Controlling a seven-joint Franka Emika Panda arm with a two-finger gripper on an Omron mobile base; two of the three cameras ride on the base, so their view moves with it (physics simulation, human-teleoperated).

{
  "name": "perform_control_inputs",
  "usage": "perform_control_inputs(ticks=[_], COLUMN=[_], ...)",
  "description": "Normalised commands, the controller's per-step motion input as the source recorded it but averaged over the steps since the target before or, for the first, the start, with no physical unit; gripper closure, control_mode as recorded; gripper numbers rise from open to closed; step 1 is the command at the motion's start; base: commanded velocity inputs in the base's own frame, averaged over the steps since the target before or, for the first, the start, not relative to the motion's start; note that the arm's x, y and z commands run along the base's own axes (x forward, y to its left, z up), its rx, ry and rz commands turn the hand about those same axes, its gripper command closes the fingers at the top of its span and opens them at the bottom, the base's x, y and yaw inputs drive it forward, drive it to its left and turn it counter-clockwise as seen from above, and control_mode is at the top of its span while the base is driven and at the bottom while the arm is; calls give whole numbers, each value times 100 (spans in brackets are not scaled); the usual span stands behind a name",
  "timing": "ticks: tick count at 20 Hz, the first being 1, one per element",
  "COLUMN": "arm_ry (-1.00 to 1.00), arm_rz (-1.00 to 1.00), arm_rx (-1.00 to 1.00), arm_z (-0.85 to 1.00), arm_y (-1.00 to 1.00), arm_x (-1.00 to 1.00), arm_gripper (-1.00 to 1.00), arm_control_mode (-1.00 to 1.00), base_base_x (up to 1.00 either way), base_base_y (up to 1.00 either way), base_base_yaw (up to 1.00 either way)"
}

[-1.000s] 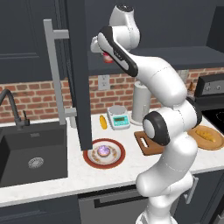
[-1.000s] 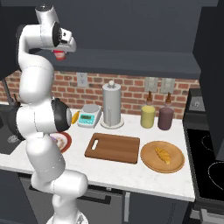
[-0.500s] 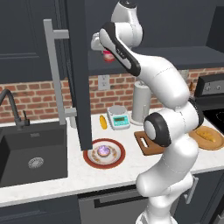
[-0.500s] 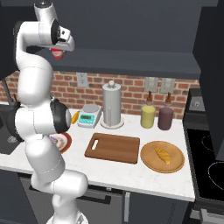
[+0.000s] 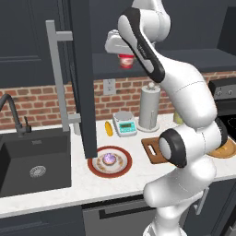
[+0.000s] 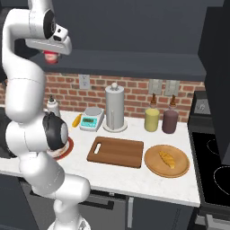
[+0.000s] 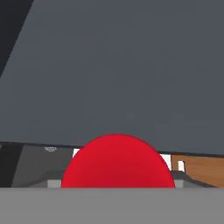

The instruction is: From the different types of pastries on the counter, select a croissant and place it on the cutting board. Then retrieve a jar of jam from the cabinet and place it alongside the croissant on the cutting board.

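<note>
On the bench [image 6: 134, 173], the cutting board [image 6: 116, 152] is the landmark. Right of it lies the round board [image 6: 179, 168] carrying the croissant [image 6: 167, 158]; behind it stands the paper towel roll [image 6: 114, 108]; behind-left sits the scale [image 6: 91, 120].

**No readable text in any view**

Nothing carries lettering, a brand, a number or a sign that can be made out. The jam jar [image 5: 125, 60] has a pale band under its red lid, but it is too small and blurred to read. The kitchen scale [image 6: 91, 120], at about 10 o'clock from the cutting board [image 6: 116, 152], has a greenish display panel with no legible digits
</note>
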Motion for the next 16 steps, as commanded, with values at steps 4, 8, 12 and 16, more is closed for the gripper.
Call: perform_control_inputs(ticks=[4, 8, 12, 16], arm_ry=[4, 3, 8, 11], arm_rz=[0, 0, 0, 0], arm_rx=[0, 0, 0, 0], arm_z=[0, 0, -21, -37], arm_y=[-38, -56, -42, -26], arm_x=[-100, -100, -100, -100], arm_gripper=[100, 100, 100, 100], arm_control_mode=[-100, -100, -100, -100], base_base_x=[0, 0, 0, 0], base_base_y=[0, 0, 0, 0], base_base_yaw=[0, 0, 0, 0])
